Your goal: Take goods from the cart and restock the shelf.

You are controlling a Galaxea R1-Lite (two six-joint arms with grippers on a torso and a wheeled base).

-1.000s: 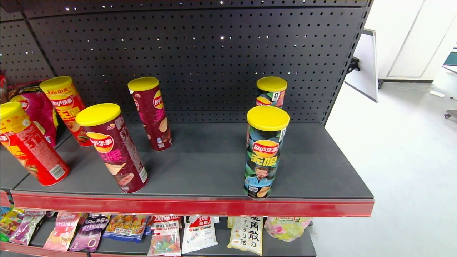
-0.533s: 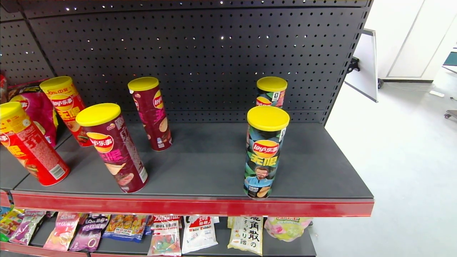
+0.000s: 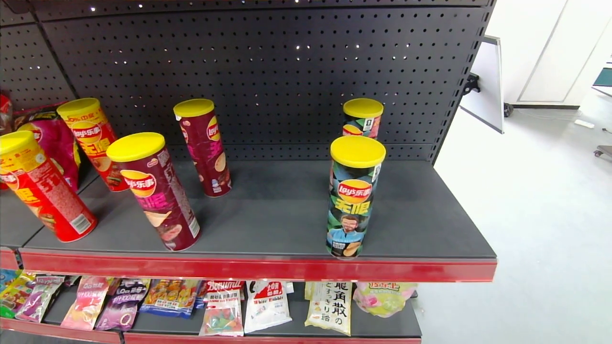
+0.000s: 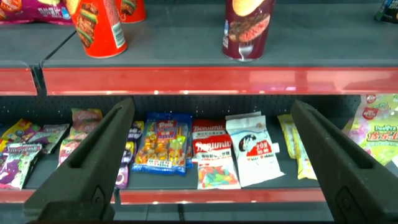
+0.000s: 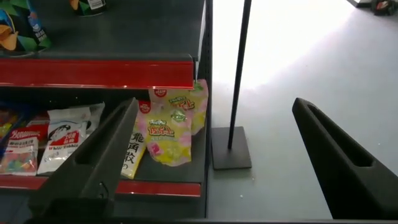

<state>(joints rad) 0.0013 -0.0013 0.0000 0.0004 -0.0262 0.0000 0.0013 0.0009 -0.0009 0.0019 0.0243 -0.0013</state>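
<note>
Left gripper (image 4: pixel 211 109): released, jaws wide, nothing held, level with the snack bags (image 4: pixel 163 143) on the lower tier. Right gripper (image 5: pixel 216 104): likewise released and empty, at the shelf's end. Upper shelf (image 3: pixel 287 210) carries six standing chip cans (image 3: pixel 355 200): two red, two maroon, two green-black.

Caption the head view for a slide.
A teal chip can stands at the front of the red-edged shelf, maroon cans and red cans to its left, snack bags on the tier below.
</note>
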